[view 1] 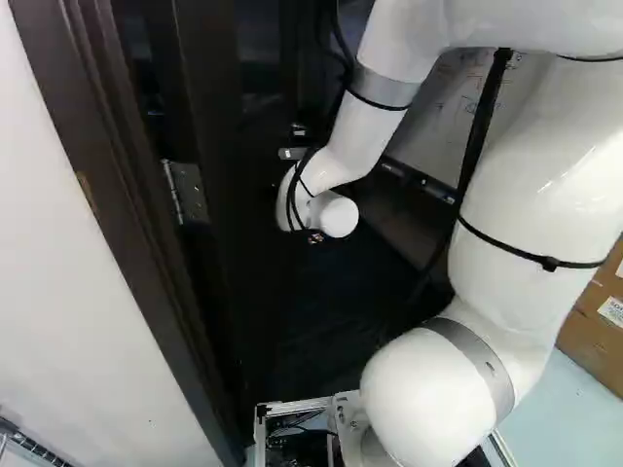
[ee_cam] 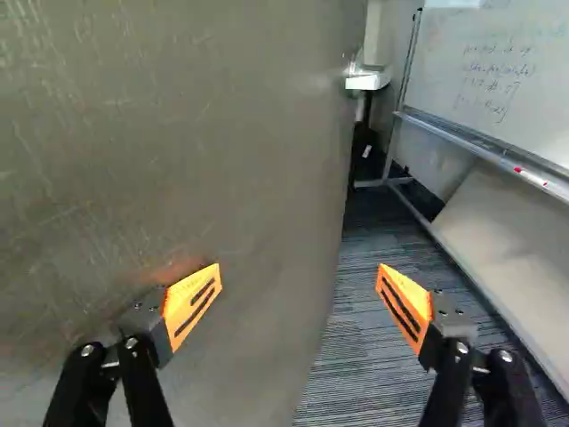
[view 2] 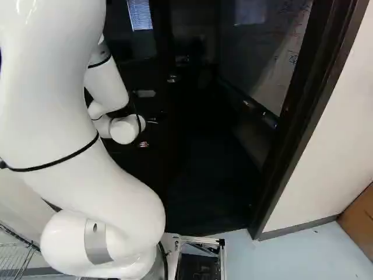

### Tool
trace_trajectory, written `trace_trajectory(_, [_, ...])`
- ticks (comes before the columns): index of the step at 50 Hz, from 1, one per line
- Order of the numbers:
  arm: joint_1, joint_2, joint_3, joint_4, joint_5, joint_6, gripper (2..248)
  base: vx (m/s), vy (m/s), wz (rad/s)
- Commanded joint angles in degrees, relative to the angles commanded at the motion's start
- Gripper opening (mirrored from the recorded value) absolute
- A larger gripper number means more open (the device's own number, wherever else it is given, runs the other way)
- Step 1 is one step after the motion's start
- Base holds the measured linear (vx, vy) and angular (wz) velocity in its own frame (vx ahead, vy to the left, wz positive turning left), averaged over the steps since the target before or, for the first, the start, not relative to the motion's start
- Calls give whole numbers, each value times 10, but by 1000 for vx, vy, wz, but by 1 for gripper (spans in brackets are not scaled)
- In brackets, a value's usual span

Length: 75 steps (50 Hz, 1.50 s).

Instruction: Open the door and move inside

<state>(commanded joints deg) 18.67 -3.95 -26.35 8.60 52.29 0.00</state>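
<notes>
My black claw with orange pads (ee_cam: 299, 302) is spread wide around nothing, one finger (ee_cam: 185, 301) by the broad grey-brown door (ee_cam: 178, 133), which stands open ahead of me with its pale metal lever handle (ee_cam: 366, 82) near the free edge. I'd press its face gently along the swing, easing off if it binds, then roll in slowly, midway between the dark upright jambs (view 2: 309, 116). Whether that finger touches the face I can't tell; the base views lose my claw in darkness past my white wrist (view 1: 336, 214), and the wrist view cuts off the door's foot.
</notes>
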Motion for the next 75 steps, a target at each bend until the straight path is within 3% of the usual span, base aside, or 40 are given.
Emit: trace_trajectory(75, [74,-74,-82,-41,0,0,247,0,0,0])
